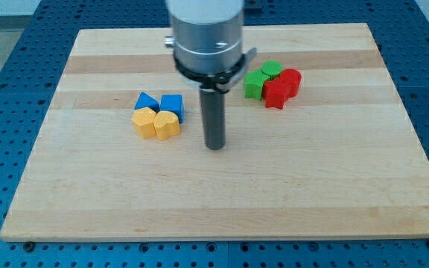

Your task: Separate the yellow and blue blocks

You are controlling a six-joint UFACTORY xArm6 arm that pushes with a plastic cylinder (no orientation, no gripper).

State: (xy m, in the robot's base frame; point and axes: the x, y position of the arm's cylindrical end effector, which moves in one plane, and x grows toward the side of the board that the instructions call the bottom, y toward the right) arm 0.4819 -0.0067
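Two blue blocks sit side by side at the view's left centre: a blue triangular block (147, 101) and a blue cube-like block (172, 105). Just below them, touching, lie a yellow hexagonal block (145, 121) and a yellow heart-shaped block (167, 125). The four form one tight cluster. My tip (214, 146) rests on the board to the right of the cluster and slightly below it, apart from the yellow heart-shaped block by a clear gap.
A second cluster at the view's upper right holds a green star-like block (255, 84), a green round block (272, 70), a red star-like block (276, 94) and a red round block (290, 80). The wooden board (88, 193) lies on a blue perforated table.
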